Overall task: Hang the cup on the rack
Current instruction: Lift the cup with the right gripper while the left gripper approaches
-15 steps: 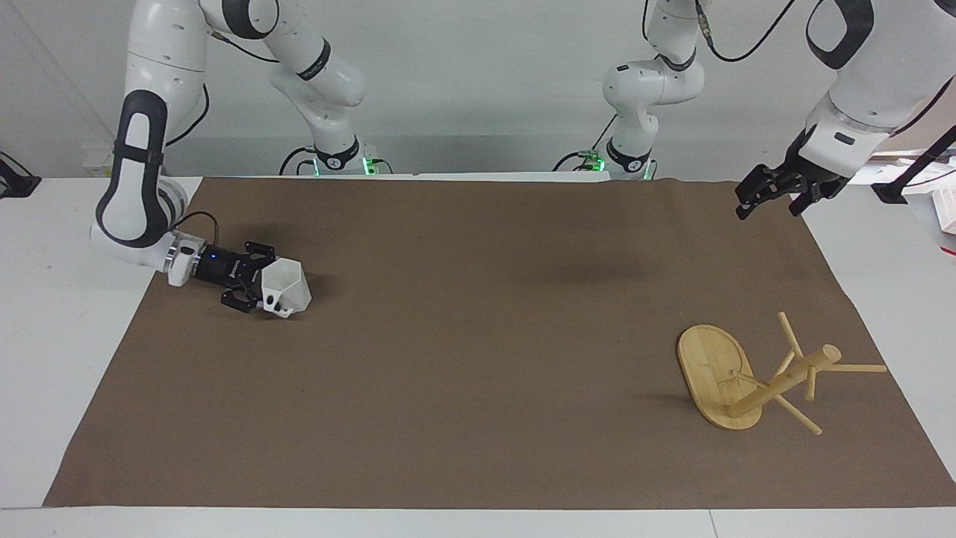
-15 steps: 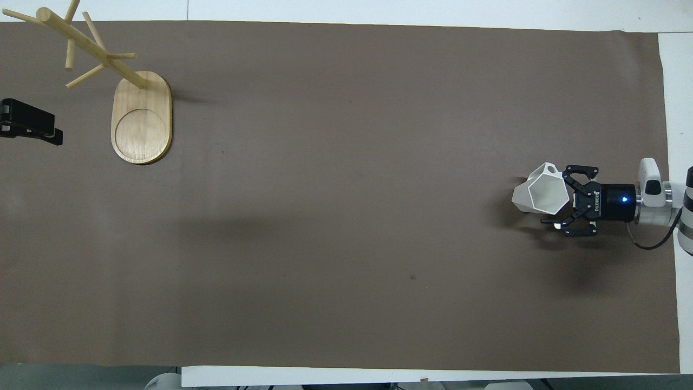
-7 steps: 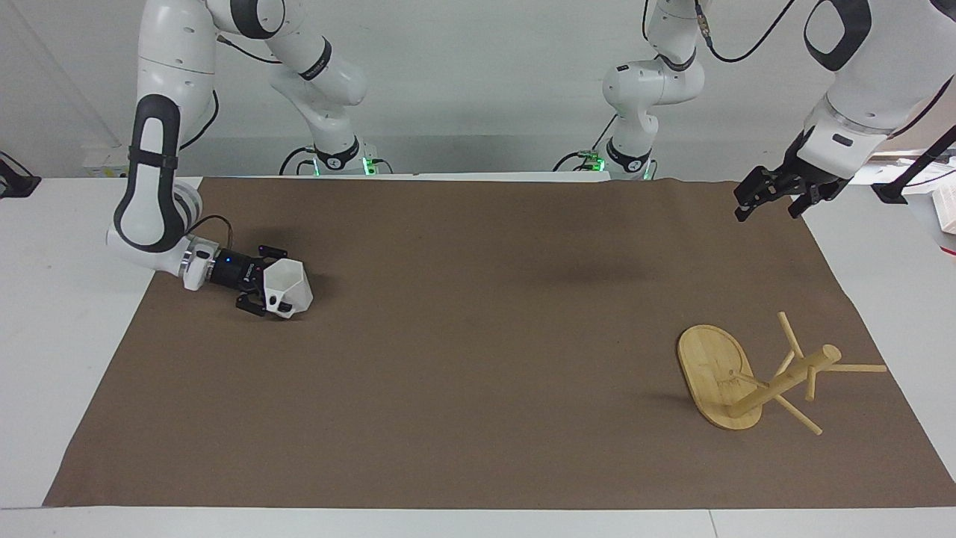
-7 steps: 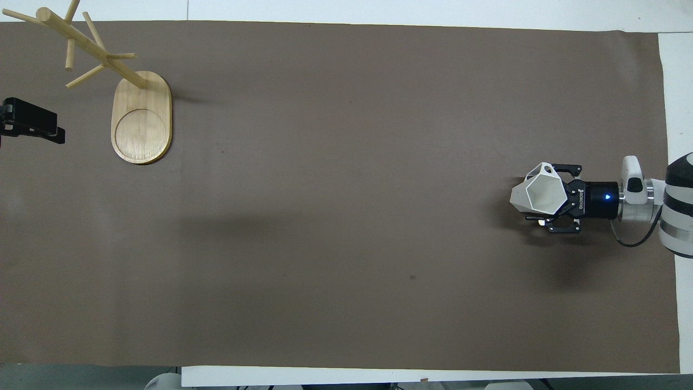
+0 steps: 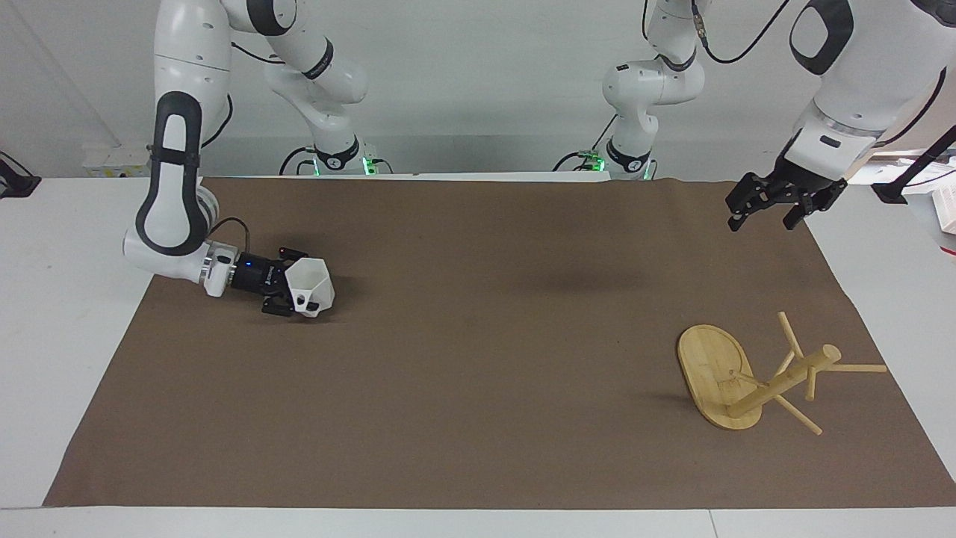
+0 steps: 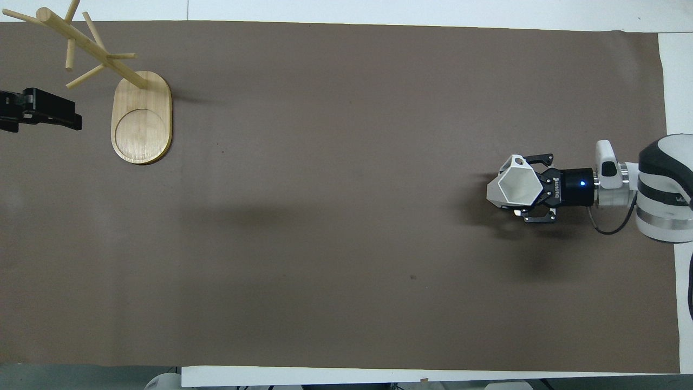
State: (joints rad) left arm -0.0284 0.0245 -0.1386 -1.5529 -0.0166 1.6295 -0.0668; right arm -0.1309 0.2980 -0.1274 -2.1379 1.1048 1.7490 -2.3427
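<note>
We see the rack (image 5: 736, 377) standing at the left arm's end of the table; our right gripper (image 5: 287, 291), fingers clamped on the cup (image 5: 312, 288), sits well apart at the other end. The left gripper (image 5: 769, 205), fingers apart, hangs near the rack.

white arms, black bands, black tools, cables

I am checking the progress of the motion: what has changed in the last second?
The right end effector, shut on the cup, carried it toward the table's middle. The left end effector shifted slightly toward the rack. The rack has not moved.
</note>
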